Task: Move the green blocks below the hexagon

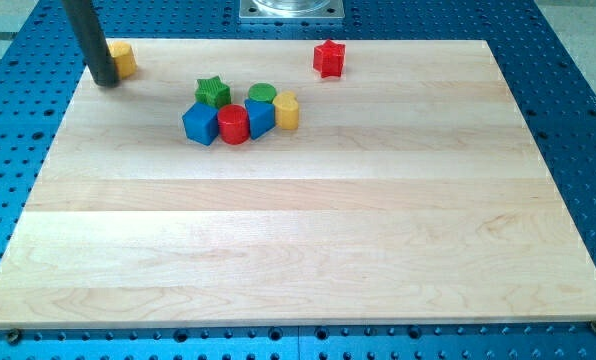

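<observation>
My tip (pixel 106 81) rests on the wooden board (pixel 298 220) at the view's top left, touching the left side of a yellow hexagon block (pixel 124 58). A green star block (pixel 213 92) and a green cylinder (pixel 262 95) sit in a cluster right of my tip, well apart from it. The cluster also holds a blue cube (pixel 200 123), a red cylinder (pixel 233 124), a second blue block (pixel 260 117) and a yellow cylinder (pixel 286 110). The green blocks are at the cluster's top edge.
A red star block (pixel 329 57) lies alone near the board's top edge, right of centre. A metal mount (pixel 292 9) sits beyond the top edge. A blue perforated table (pixel 578 120) surrounds the board.
</observation>
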Robot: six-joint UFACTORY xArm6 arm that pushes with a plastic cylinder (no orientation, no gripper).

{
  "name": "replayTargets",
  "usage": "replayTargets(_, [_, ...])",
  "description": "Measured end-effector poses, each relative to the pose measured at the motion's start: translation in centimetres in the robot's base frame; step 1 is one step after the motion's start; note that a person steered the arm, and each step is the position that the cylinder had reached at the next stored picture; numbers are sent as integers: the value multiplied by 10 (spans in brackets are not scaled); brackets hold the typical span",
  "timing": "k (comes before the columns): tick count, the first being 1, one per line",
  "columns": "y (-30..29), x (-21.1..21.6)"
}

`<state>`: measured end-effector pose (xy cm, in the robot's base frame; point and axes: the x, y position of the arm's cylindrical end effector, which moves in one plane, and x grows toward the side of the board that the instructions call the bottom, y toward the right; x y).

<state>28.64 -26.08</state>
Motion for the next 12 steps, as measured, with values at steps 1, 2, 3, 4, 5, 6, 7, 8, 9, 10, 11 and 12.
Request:
replayTargets(1, [0, -15])
replayTargets(2, [12, -10])
replayTargets(3, [71, 3])
replayTargets(4, [131, 6])
replayTargets(5, [176, 12])
replayTargets(6, [205, 31])
replayTargets(7, [192, 46])
replayTargets(8, [124, 48])
replayTargets(9, [85, 51])
replayTargets(10, [92, 86])
replayTargets(11, [55, 88])
replayTargets(12, [42, 102])
